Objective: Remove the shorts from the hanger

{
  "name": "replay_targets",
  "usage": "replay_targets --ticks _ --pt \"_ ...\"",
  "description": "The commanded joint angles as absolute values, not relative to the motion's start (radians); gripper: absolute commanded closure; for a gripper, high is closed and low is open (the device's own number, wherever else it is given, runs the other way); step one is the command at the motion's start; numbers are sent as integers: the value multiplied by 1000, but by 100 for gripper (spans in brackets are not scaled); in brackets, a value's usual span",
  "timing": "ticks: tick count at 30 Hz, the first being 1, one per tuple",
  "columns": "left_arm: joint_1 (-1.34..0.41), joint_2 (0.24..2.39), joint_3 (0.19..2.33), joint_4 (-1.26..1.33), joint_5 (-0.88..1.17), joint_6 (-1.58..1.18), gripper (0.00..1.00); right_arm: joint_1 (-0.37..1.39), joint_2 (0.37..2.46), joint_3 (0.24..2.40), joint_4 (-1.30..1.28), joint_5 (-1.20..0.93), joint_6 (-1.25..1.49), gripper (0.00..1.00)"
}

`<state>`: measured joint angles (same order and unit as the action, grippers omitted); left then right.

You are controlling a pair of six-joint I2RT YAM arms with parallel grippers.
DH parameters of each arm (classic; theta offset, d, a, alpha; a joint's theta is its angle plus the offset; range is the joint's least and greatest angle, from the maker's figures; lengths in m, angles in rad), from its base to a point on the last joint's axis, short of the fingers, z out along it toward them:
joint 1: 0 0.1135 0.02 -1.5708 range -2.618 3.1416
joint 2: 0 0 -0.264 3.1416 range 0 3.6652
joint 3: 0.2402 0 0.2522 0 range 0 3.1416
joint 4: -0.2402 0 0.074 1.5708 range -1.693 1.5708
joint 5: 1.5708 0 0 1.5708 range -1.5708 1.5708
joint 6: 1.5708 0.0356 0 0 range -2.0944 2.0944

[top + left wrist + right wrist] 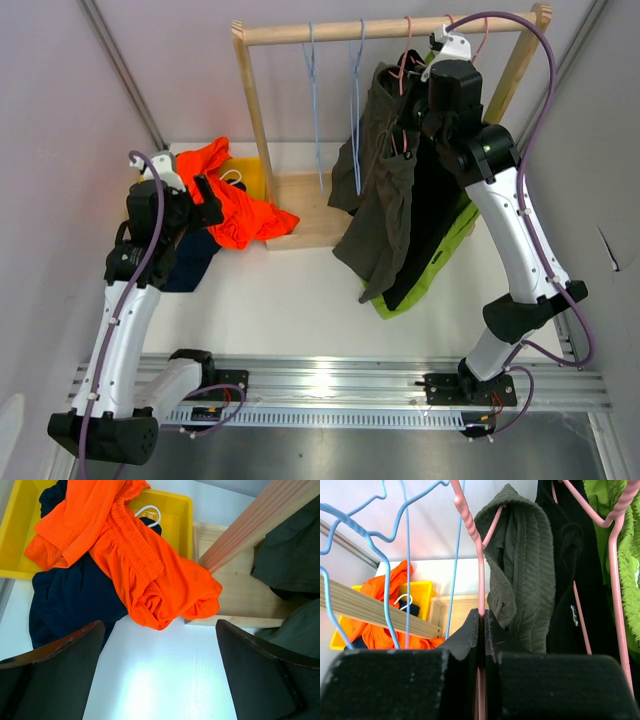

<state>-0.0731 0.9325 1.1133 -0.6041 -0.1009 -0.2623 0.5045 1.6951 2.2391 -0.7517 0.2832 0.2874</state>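
Note:
Olive-grey shorts (pixel 385 190) hang on a pink hanger (pixel 481 580) from the wooden rail (pixel 340 32), with black shorts (pixel 430 220) and lime green shorts (pixel 440 260) behind them on other pink hangers. My right gripper (pixel 481 617) is up at the rail, shut on the pink hanger's wire beside the olive-grey shorts (pixel 525 580). Orange shorts (pixel 145 565) and navy shorts (pixel 70 600) lie heaped over a yellow bin (pixel 175 515) at the left. My left gripper (pixel 160 630) hovers open over the white table, just short of the orange shorts.
Two bare blue hangers (pixel 316 110) hang on the rail left of the olive-grey shorts. The rack's wooden post (pixel 255 525) and base board (pixel 240 600) stand right of the orange heap. Grey walls close in on both sides.

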Motion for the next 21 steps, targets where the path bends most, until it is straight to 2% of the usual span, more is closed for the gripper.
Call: replay_targets --ticks 1,5,9,15,21 --pt "-95 916 1115 -572 -92 -275 1 502 1683 2273 -735 278 294 100" --pt "-187 907 1169 -574 -37 -249 1 503 1675 2275 -715 268 308 100" --pt "-458 904 1282 -588 -83 -236 1 508 1643 2292 -637 265 318 100" --pt "-817 951 1396 -462 18 -204 1 570 1628 2375 -606 324 307 100" --pt "-1044 1109 1439 -312 109 -173 1 655 1585 2355 -597 457 273 100"
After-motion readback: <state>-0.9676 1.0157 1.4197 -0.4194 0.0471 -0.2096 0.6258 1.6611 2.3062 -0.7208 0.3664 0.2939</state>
